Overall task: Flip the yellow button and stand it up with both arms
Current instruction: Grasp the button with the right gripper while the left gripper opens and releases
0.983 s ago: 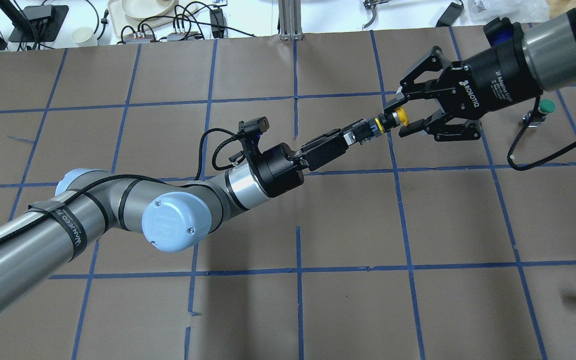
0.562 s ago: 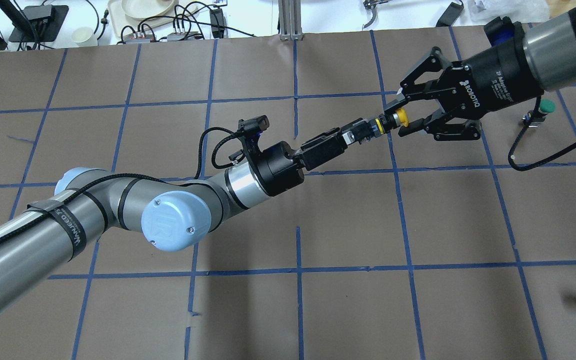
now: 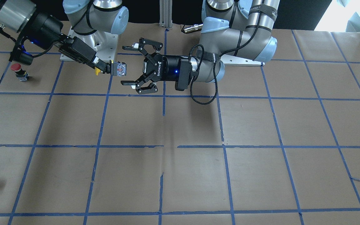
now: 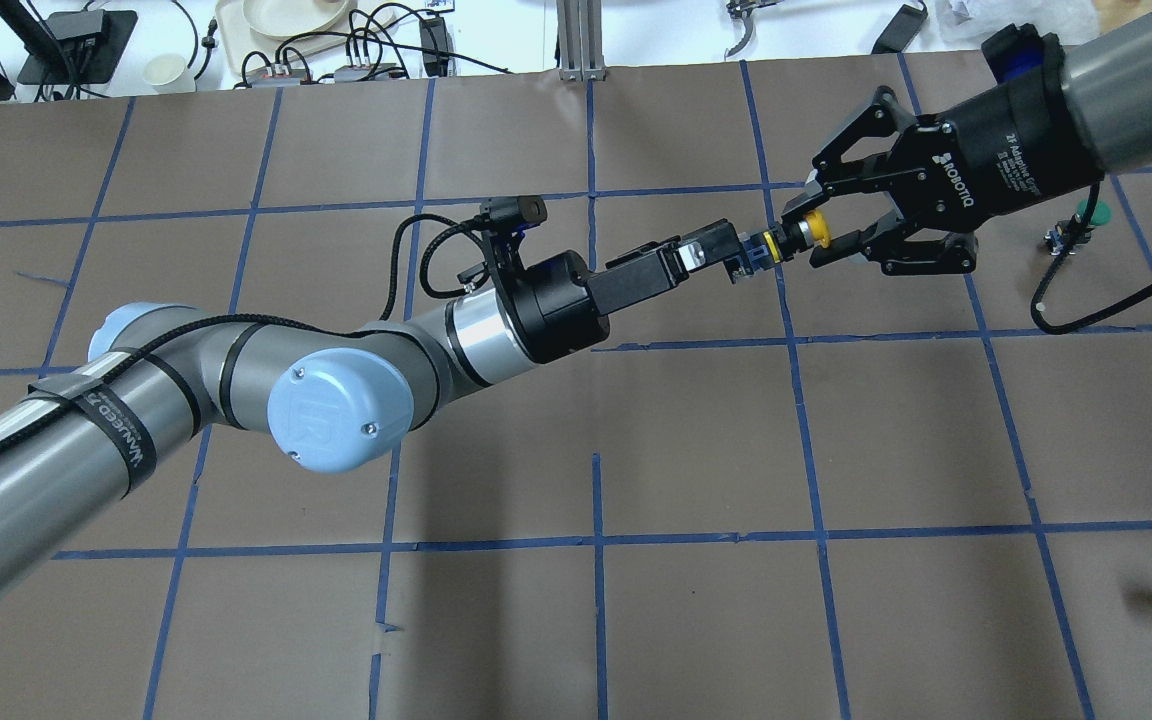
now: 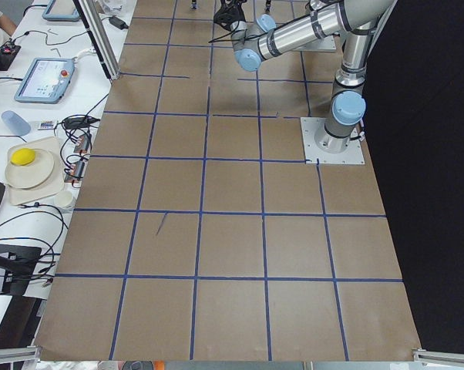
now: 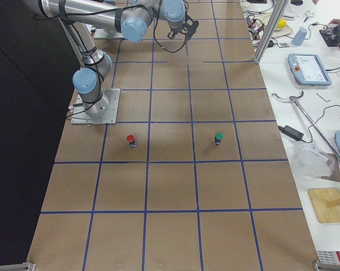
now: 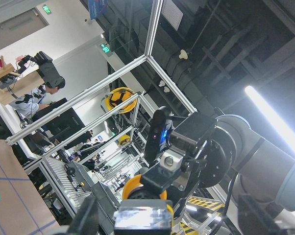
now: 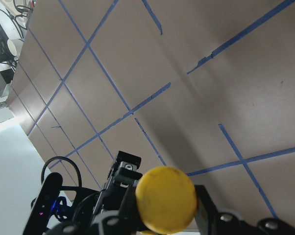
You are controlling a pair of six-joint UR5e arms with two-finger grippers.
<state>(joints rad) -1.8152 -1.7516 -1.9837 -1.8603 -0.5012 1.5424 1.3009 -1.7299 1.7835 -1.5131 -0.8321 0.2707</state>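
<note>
Side views: both grippers tiny at far table end, fingers unreadable. Overhead: left gripper [image 4: 711, 252] edge-on, spread unclear. Front-facing view showed its 2 fingers [image 3: 129, 47] wide apart and empty, tips flanking base of yellow button [image 3: 118, 68] without touching. Right gripper [image 4: 808, 232] clamped on yellow cap, holding button horizontal above table [image 3: 180, 125], base toward left gripper. Right wrist view: cap filled foreground, base mostly hidden. Red-capped button [image 3: 16, 67] showed front-facing, only its base overhead; green-capped button [image 4: 1091, 210] the reverse.
</note>
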